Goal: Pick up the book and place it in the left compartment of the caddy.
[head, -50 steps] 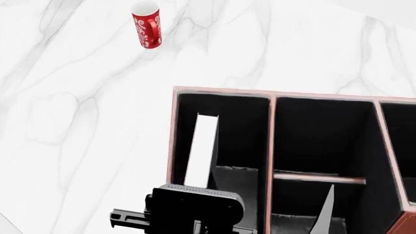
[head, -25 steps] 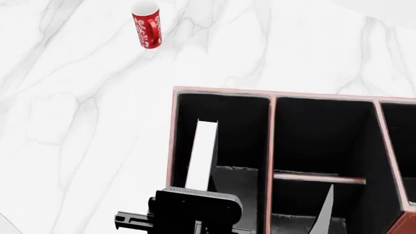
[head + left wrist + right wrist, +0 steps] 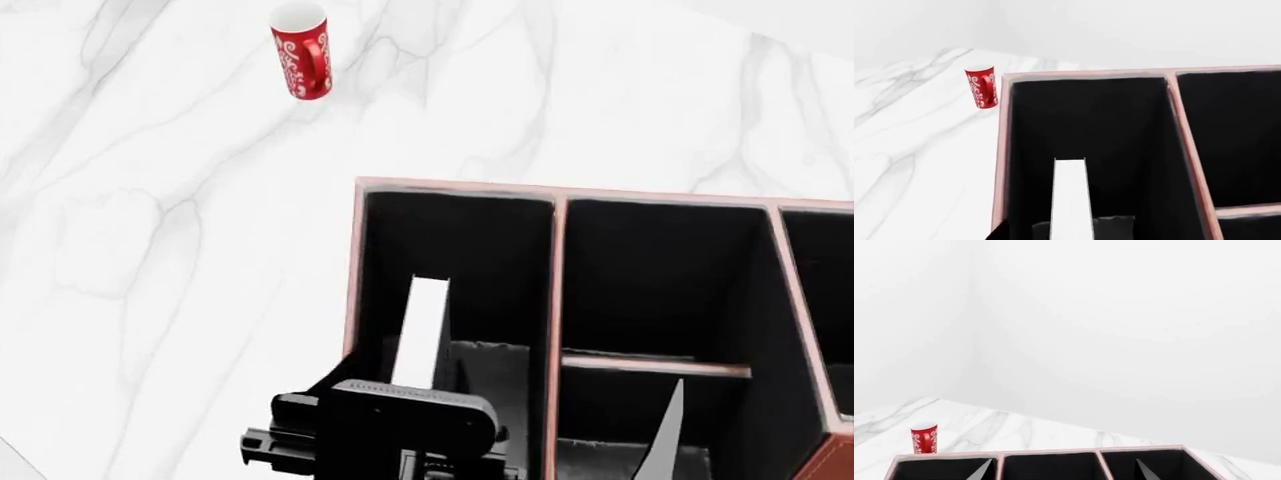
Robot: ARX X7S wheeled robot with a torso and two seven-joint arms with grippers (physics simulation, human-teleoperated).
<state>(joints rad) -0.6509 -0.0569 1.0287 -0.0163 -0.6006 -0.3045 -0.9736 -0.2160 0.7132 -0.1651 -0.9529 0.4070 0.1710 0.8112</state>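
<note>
The book (image 3: 424, 330) stands on edge with its white page edge up, inside the left compartment (image 3: 467, 250) of the reddish-brown caddy (image 3: 454, 187). My left gripper (image 3: 416, 388) is at the near end of that bay, open around the book's near end. In the left wrist view the book's page edge (image 3: 1071, 200) runs out from between the dark fingers (image 3: 1114, 227), deep between the bay's black walls (image 3: 1121, 135). The right gripper's fingertips show at the bottom of the right wrist view. The right wrist view looks over the caddy's rim (image 3: 1047, 453) from high up.
A red patterned mug (image 3: 302, 50) stands on the white marble table (image 3: 160, 250), beyond the caddy's far left corner; it also shows in the left wrist view (image 3: 981, 87) and the right wrist view (image 3: 924, 439). The bay split by a crossbar (image 3: 654, 366) lies right of the book's bay.
The book has sunk lower into the left bay; its far end has moved down and toward me. My left gripper has come down with it.
</note>
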